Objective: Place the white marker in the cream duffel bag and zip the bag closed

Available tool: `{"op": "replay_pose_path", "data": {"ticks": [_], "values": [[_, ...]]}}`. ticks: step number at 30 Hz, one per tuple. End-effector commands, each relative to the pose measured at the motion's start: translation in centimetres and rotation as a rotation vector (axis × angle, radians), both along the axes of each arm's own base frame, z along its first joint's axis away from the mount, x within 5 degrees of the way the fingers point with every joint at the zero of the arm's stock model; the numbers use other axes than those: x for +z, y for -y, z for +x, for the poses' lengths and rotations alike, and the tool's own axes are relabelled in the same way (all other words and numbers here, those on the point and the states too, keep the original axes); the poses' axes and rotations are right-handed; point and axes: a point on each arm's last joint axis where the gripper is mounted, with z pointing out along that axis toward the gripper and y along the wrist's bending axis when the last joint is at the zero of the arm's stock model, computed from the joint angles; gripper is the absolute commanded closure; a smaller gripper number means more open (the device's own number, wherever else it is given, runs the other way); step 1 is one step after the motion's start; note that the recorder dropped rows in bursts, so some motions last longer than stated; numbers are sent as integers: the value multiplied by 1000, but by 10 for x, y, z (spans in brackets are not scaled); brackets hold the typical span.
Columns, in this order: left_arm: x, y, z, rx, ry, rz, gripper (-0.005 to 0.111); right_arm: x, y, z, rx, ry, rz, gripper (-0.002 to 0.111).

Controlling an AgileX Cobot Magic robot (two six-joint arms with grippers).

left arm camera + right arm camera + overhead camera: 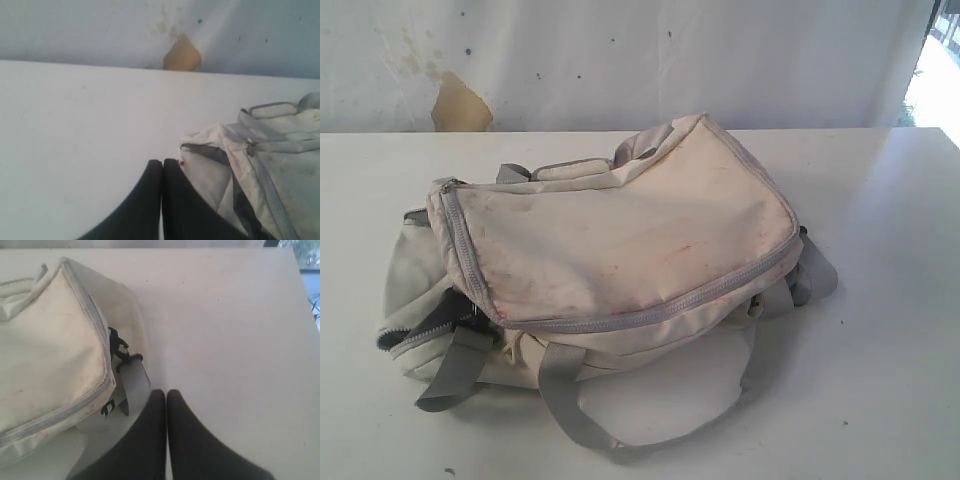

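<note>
Well, left gripper and right gripper, pressed together, flank the cream duffel bag; I'd first find the unseen white marker.

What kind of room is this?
Probably a plain workroom or test space, not a home: a white table, a stained white wall with a brown patch, and a cream bag laid out on the table.

cream duffel bag on white table; seemingly zipped
</note>
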Motion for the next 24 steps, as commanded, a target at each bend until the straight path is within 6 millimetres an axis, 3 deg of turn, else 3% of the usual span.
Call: {"op": "replay_pose_path", "data": {"ticks": [1,14,20,24], "values": [[1,0,-28,-5,125,3,107,12,2,-34,-4,129,-17,108],[-10,-2,-123,-11,454,7,107,32,2,-136,-8,496,-34,108],[-23,-3,-158,-12,590,10,107,18,2,-180,-16,629,-51,108],[-32,-3,-168,-13,642,11,107,7,3,-199,-28,739,-53,108]]}}
